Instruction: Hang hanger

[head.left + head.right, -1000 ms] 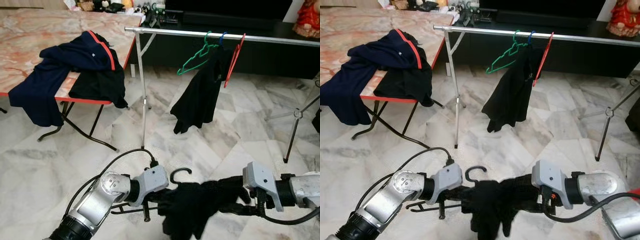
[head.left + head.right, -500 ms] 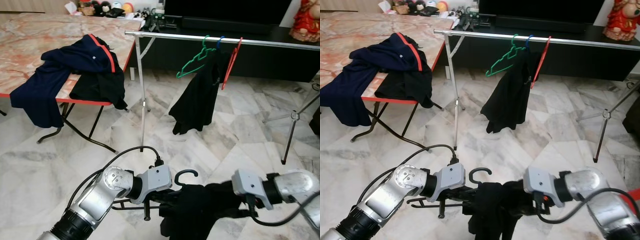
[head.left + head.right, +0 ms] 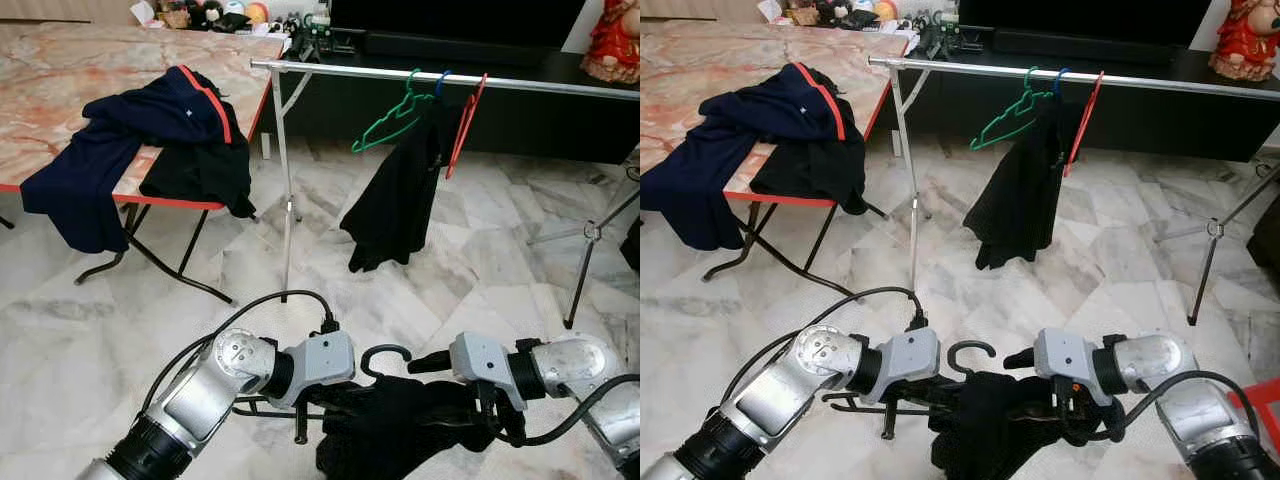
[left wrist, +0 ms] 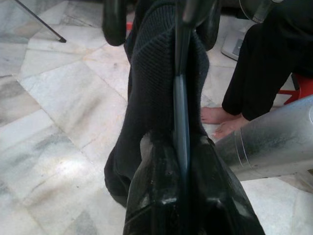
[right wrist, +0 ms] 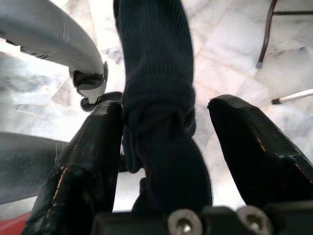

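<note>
A black hanger, its hook (image 3: 385,354) pointing up, carries a dark knit garment (image 3: 395,435) low over the floor in front of me. My left gripper (image 3: 342,398) is shut on the hanger's bar (image 4: 180,122), with the knit draped over it. From the other side comes my right gripper (image 5: 164,105). It is open, its fingers (image 5: 93,161) spread around the garment (image 5: 156,73), and one finger touches the cloth. The clothes rail (image 3: 400,72) stands ahead. On it hang a green hanger (image 3: 392,117), a red hanger (image 3: 465,118) and a black garment (image 3: 398,195).
A red-edged marble-top table (image 3: 60,70) at the left holds navy and black clothes (image 3: 140,135). One rack leg (image 3: 284,220) stands between table and garment, and more legs (image 3: 585,260) stand at the right. A person's bare feet and black trousers (image 4: 264,63) are close on my right.
My right gripper has moved left, closer to the left gripper, and the garment has bunched up between them. The hanger has risen slightly.
</note>
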Motion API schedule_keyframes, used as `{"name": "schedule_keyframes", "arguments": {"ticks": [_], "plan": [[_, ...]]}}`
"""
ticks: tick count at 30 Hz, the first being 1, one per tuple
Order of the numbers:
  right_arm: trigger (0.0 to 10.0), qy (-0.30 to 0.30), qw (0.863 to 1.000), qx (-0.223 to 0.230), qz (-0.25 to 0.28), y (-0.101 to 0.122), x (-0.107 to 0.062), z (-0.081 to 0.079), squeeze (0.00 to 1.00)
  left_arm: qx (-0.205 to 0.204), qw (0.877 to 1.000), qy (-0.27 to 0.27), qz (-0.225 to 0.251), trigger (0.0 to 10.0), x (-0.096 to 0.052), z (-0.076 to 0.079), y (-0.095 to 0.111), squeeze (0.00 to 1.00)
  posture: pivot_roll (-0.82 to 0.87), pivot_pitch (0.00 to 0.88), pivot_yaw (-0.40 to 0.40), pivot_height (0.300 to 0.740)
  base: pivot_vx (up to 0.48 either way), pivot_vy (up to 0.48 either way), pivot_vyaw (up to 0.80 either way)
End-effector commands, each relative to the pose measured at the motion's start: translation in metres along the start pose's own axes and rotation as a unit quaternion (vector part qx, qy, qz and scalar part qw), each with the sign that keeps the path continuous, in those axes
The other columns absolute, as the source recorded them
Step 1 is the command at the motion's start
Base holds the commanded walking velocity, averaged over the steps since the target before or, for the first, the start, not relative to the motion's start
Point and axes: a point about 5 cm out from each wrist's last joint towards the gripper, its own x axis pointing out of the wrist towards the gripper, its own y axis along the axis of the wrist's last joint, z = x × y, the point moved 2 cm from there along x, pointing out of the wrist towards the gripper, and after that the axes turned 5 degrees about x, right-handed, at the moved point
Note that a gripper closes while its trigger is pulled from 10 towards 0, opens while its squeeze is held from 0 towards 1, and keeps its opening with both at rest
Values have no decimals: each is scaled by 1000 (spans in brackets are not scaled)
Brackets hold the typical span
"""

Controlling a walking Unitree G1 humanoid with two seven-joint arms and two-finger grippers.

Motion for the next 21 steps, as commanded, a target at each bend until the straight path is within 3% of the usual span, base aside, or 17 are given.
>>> {"name": "schedule_keyframes", "arguments": {"ticks": [1, 8, 9, 10, 21], "plan": [[10000, 30, 999, 10, -14, -8, 12, -7, 0, 21, 1000, -12, 15, 10000, 3, 1, 14, 0, -13, 188, -76, 740, 0, 0, 0], [10000, 38, 999, 16, -10, -10, 25, -7, 0, 24, 999, -12, 18, 10000, 3, 1, 18, 0, -2, 193, -75, 740, 0, 0, 0], [9294, 40, 999, 18, -8, -10, 26, -7, 0, 24, 999, -12, 19, 10000, 3, 1, 18, 0, -2, 194, -75, 740, 0, 0, 0], [0, 42, 999, 18, -6, -9, 27, -7, 0, 25, 999, -12, 19, 10000, 3, 1, 18, 0, -2, 194, -75, 740, 0, 0, 0], [0, 36, 999, 24, -4, -11, 27, -4, 0, 27, 999, -16, 19, 10000, 4, 0, 20, 0, -5, 198, -72, 740, 0, 0, 0]]}}
